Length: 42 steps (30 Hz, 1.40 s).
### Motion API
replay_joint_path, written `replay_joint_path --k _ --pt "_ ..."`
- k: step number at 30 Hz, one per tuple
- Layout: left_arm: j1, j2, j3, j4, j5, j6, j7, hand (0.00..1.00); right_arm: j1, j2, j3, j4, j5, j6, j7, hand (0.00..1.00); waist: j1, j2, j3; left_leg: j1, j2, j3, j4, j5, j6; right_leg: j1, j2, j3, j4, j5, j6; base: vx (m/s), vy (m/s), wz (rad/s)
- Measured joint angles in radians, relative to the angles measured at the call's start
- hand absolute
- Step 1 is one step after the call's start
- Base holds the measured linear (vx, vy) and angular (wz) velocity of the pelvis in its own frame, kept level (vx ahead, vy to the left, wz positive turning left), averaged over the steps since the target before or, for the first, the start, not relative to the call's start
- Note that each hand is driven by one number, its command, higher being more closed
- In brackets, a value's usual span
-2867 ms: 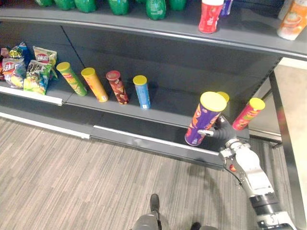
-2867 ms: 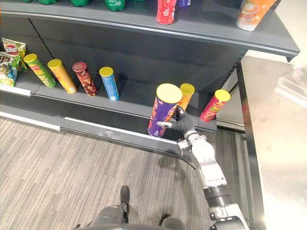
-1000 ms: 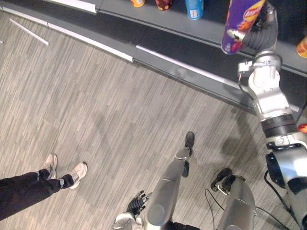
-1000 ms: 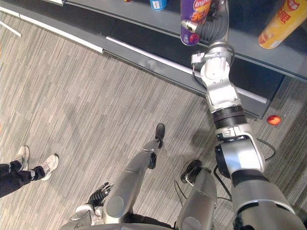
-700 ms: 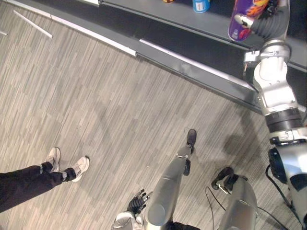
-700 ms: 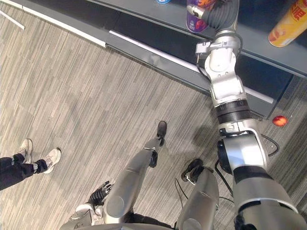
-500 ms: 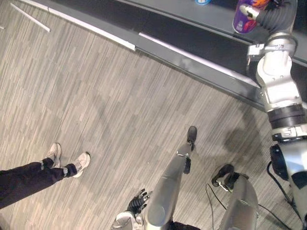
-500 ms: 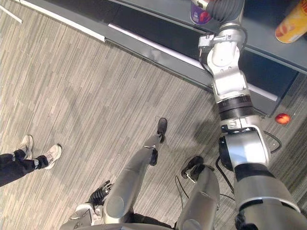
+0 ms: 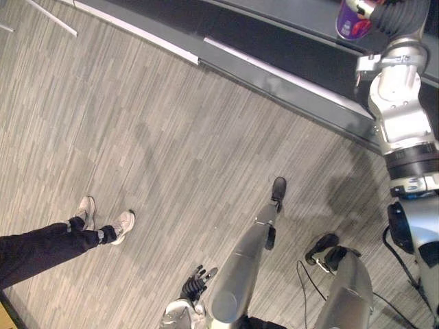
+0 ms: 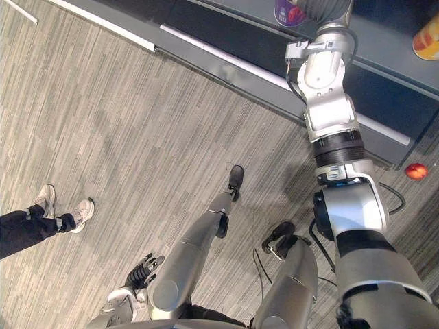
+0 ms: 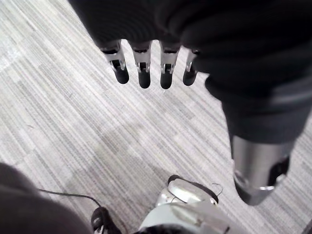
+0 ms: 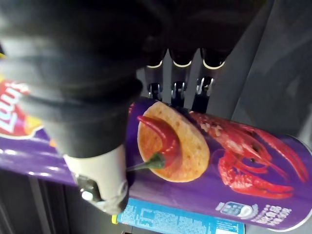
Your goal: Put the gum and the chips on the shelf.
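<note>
The right hand [image 12: 100,175] is clenched round the purple chips can [image 12: 229,156], thumb on one side, fingers [image 12: 179,91] on the other. The can is over the grey shelf [image 10: 387,41] near its front edge; whether its base touches the shelf cannot be told. An orange can [image 10: 429,38] stands further right on the shelf. The left hand [image 11: 141,73] hangs low, fingers straight, above the floor [image 9: 137,137]. A person's shoes [image 9: 106,223] stand on the floor at the left.

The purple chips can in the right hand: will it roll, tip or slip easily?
It is a round tube, so the purple chips can would probably roll if laid down and tip if bumped upright. Its glossy wall looks smooth, so it may slip in the right hand, whose fingers curl round it.
</note>
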<state>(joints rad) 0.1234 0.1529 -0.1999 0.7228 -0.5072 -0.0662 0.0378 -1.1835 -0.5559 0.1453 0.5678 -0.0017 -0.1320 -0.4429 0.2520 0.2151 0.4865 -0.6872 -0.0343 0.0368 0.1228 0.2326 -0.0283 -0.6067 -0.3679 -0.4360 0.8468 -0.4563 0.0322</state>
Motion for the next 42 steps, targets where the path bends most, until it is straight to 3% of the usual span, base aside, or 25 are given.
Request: replay_joint_path --k 4,8,10,15,21,22,42 --pt "-0.001 -0.036 0.055 0.001 0.002 -0.021 0.030 0.00 -0.002 -0.001 0.001 -0.003 -0.006 0.000 -0.008 1.00 0.001 0.000 0.000 0.010 -0.010 0.011 -0.016 0.004 0.005 0.000 -0.018 0.000 0.012 -0.009 0.004 0.01 -0.069 0.09" --pt "-0.001 -0.055 0.089 0.009 0.012 -0.023 0.025 0.00 -0.003 0.000 0.000 -0.004 -0.039 0.001 -0.009 1.00 0.000 0.000 0.000 0.010 -0.012 0.013 -0.018 0.009 0.002 0.000 -0.021 -0.001 0.013 -0.009 0.004 0.01 -0.080 0.02" --pt "-0.001 -0.072 0.115 0.027 0.013 -0.045 0.018 0.00 -0.003 -0.001 0.000 -0.004 -0.039 0.001 -0.009 1.00 0.000 0.000 0.000 0.010 -0.012 0.015 -0.019 0.009 0.002 -0.001 -0.021 -0.001 0.013 -0.009 0.004 0.00 -0.068 0.00" --pt "-0.001 -0.077 0.119 0.040 0.022 -0.087 -0.010 0.00 -0.002 0.000 -0.001 -0.004 -0.039 0.001 -0.018 1.00 0.000 0.001 -0.001 0.012 -0.008 0.039 -0.035 0.009 0.007 -0.007 -0.025 -0.001 0.015 -0.013 0.006 -0.01 -0.089 0.02" --pt "-0.002 -0.079 0.120 0.040 0.021 -0.097 -0.015 0.00 -0.003 0.000 -0.004 -0.004 -0.040 0.001 -0.032 1.00 0.001 0.002 -0.001 0.010 -0.014 0.040 -0.048 0.021 0.004 -0.021 -0.035 0.001 0.028 -0.014 0.006 -0.01 -0.089 0.03" --pt "-0.003 -0.079 0.120 0.040 0.020 -0.097 -0.016 0.00 -0.003 0.000 -0.004 -0.004 -0.040 0.001 -0.033 0.00 0.002 0.002 -0.001 0.010 -0.014 0.040 -0.050 0.021 0.003 -0.023 -0.035 0.001 0.028 -0.014 0.006 -0.01 -0.091 0.01" --pt "-0.006 -0.083 0.117 0.049 0.020 -0.107 -0.055 0.00 -0.018 0.000 -0.001 -0.005 -0.039 -0.003 -0.031 0.00 0.006 0.006 -0.004 0.003 -0.010 0.041 -0.052 0.022 0.003 -0.033 -0.029 0.005 0.021 -0.014 0.006 -0.02 -0.085 -0.01"
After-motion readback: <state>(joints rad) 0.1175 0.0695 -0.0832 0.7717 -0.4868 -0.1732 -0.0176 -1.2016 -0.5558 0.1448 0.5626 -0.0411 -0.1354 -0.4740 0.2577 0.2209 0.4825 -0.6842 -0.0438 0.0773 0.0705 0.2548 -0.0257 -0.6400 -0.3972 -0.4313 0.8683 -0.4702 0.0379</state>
